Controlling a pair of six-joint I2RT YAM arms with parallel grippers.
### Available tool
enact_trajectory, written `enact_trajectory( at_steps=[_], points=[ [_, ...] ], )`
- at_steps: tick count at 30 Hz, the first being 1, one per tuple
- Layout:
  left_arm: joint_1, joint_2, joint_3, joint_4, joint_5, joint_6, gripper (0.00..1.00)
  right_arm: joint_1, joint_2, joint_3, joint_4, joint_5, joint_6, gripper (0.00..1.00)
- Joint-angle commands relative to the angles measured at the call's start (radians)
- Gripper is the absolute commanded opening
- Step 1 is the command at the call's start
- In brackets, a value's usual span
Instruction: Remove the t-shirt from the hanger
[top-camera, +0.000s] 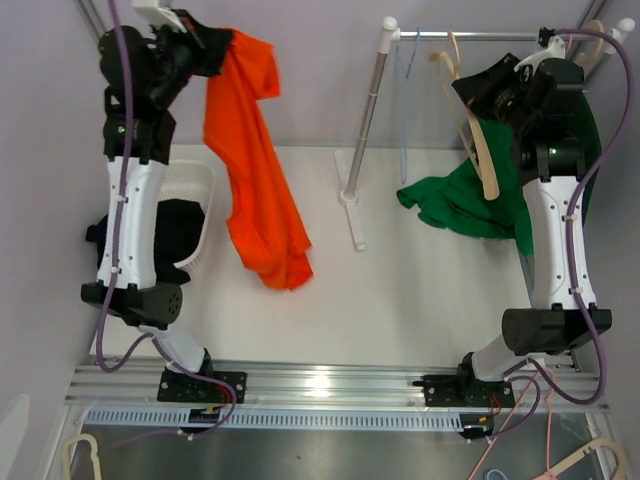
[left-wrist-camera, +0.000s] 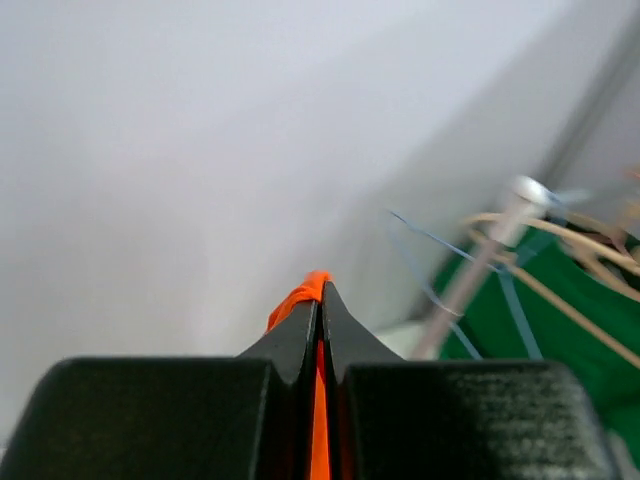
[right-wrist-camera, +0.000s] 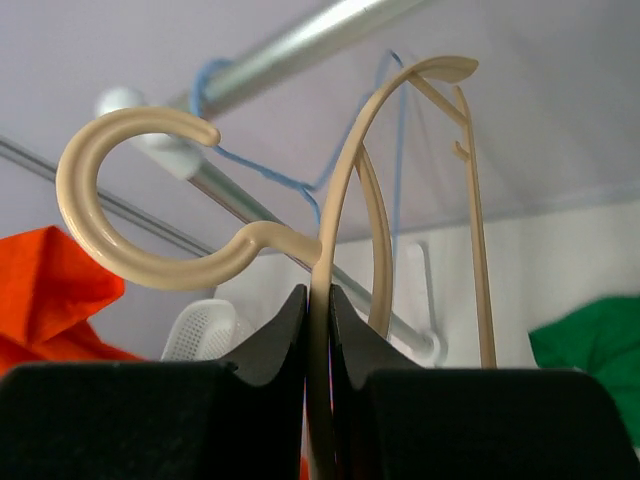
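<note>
My left gripper (top-camera: 226, 42) is raised at the back left, shut on the top of an orange t-shirt (top-camera: 260, 170) that hangs down to the table. In the left wrist view orange cloth (left-wrist-camera: 300, 295) is pinched between the shut jaws of that gripper (left-wrist-camera: 320, 292). My right gripper (top-camera: 468, 92) is raised by the rack and shut on a beige hanger (top-camera: 484, 150). In the right wrist view that gripper (right-wrist-camera: 318, 296) grips the hanger (right-wrist-camera: 345, 180) just below its hook, and the hanger is bare. The orange t-shirt (right-wrist-camera: 45, 290) shows at the left there, apart from the hanger.
A metal clothes rack (top-camera: 366, 120) stands at the back middle, its rail (right-wrist-camera: 290, 45) carrying a blue wire hanger (top-camera: 405, 90). A green t-shirt (top-camera: 465, 205) hangs from the rack behind the right arm. A white basket (top-camera: 196, 185) with a black garment (top-camera: 175, 230) sits at the left.
</note>
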Motion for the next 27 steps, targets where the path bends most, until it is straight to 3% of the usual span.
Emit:
enact_trajectory(
  at_steps=[1,6,10,14,21,27],
  points=[
    [0.133,-0.097,0.042,0.275,0.038,-0.053,0.01,-0.021,0.038,0.109,0.237,-0.089,-0.023,0.00],
    [0.258,-0.017,0.242,0.324,0.072,-0.052,0.01,-0.021,0.139,0.176,0.279,-0.114,0.046,0.00],
    [0.315,-0.021,0.227,0.435,-0.003,-0.063,0.01,-0.022,0.234,0.299,0.244,-0.122,0.097,0.00],
    [0.387,-0.026,0.225,0.435,-0.047,-0.069,0.01,-0.010,0.275,0.316,0.250,-0.089,0.106,0.00],
    [0.485,-0.162,-0.103,0.446,-0.081,-0.093,0.01,0.007,0.284,0.275,0.262,-0.060,0.115,0.00],
    [0.488,-0.296,-0.460,0.507,-0.164,-0.138,0.01,0.054,0.258,0.227,0.251,-0.034,0.078,0.00]
  ],
)
